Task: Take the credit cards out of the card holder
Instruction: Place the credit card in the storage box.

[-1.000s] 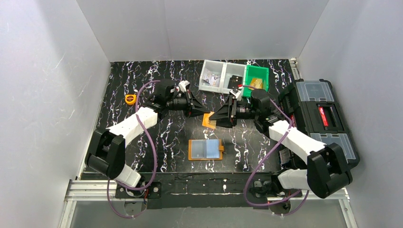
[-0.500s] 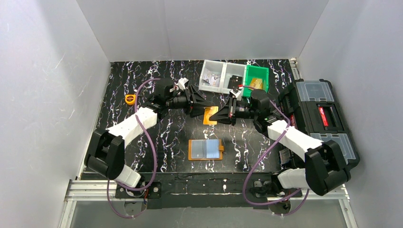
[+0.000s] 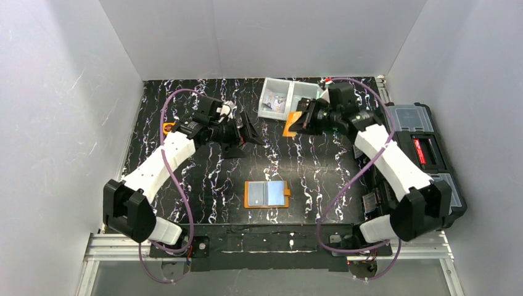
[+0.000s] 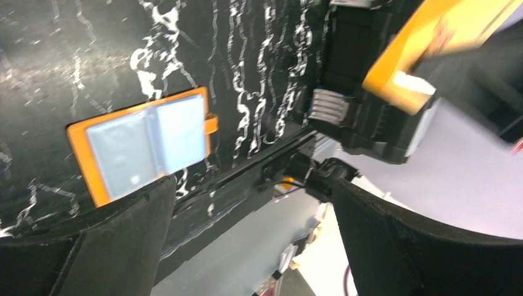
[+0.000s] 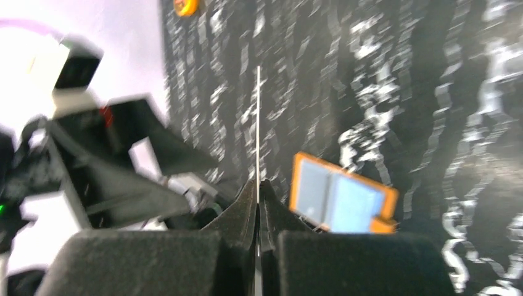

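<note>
Since a second ago the right pincer [image 3: 295, 121] has swung from mid-table toward the far bins, carrying the orange card [image 3: 288, 124], and the left pincer [image 3: 251, 132] has drawn away from it.

From above, the right pincer is clamped on the orange card, which is just in front of the clear bin [image 3: 271, 92]. That bin has two compartments. The one farther from the right pincer holds small pale and dark bits, too small to name, and the nearer one is partly hidden behind the pincer. The left pincer is spread wide and empty. The card holder [image 3: 248, 196] lies open on the table [image 3: 321, 179], between the two pincers and well toward the arm bases, with pale blue credit cards [image 3: 274, 192] in its pockets. A black toolbox [image 3: 425, 185] sits closed beyond the right arm.

On the left wrist camera, its fingers [image 4: 111, 240] stand far apart with nothing between them. The open card holder [image 4: 77, 148] lies ahead, a pale card in each clear pocket.

On the right wrist camera, its fingers [image 5: 237, 209] pinch the orange card [image 5: 258, 123], seen edge-on as a thin line. The card holder [image 5: 387, 200] lies beyond them.
</note>
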`<state>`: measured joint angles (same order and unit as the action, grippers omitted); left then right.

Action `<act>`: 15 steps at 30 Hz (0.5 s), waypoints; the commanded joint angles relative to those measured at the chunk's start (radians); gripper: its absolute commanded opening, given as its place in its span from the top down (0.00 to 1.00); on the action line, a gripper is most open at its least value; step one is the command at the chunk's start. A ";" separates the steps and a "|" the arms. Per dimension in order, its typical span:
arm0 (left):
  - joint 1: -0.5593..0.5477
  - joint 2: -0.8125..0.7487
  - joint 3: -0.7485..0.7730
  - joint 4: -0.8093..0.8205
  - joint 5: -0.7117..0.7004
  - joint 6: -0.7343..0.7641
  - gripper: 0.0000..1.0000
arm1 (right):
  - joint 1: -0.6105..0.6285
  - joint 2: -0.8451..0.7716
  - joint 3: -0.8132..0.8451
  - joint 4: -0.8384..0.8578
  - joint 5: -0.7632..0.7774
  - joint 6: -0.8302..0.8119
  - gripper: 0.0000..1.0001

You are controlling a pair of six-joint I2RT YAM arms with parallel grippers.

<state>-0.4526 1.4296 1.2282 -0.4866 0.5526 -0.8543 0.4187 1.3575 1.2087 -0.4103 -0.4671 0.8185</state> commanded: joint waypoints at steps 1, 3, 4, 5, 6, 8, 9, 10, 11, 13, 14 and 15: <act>0.003 -0.071 0.037 -0.210 -0.076 0.142 0.02 | -0.074 0.135 0.203 -0.340 0.299 -0.246 0.99; 0.003 -0.087 0.040 -0.238 -0.081 0.162 0.02 | -0.122 0.208 0.277 -0.378 0.359 -0.296 0.99; 0.003 -0.095 0.042 -0.247 -0.085 0.171 0.02 | -0.147 0.243 0.308 -0.386 0.383 -0.312 0.99; 0.003 -0.105 0.040 -0.258 -0.087 0.176 0.02 | -0.171 0.291 0.344 -0.396 0.400 -0.329 0.99; 0.003 -0.113 0.041 -0.266 -0.090 0.181 0.02 | -0.190 0.328 0.380 -0.406 0.419 -0.340 0.99; 0.003 -0.126 0.041 -0.276 -0.092 0.186 0.02 | -0.226 0.405 0.452 -0.424 0.448 -0.367 0.99; 0.003 -0.131 0.041 -0.279 -0.091 0.188 0.02 | -0.240 0.443 0.491 -0.433 0.457 -0.379 0.99; 0.003 -0.134 0.042 -0.282 -0.091 0.189 0.02 | -0.254 0.479 0.525 -0.439 0.462 -0.386 0.99; 0.003 -0.138 0.042 -0.284 -0.091 0.189 0.02 | -0.266 0.508 0.557 -0.442 0.462 -0.394 0.99; 0.003 -0.142 0.044 -0.289 -0.092 0.190 0.02 | -0.287 0.571 0.616 -0.440 0.462 -0.409 0.99; 0.004 -0.142 0.045 -0.293 -0.095 0.190 0.02 | -0.292 0.599 0.646 -0.440 0.462 -0.419 0.99; 0.003 -0.142 0.045 -0.294 -0.097 0.191 0.02 | -0.297 0.634 0.685 -0.452 0.490 -0.424 0.99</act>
<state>-0.4530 1.3235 1.2400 -0.7341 0.4686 -0.6907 0.1383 1.9270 1.7588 -0.8154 -0.0460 0.4637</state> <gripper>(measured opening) 0.981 0.031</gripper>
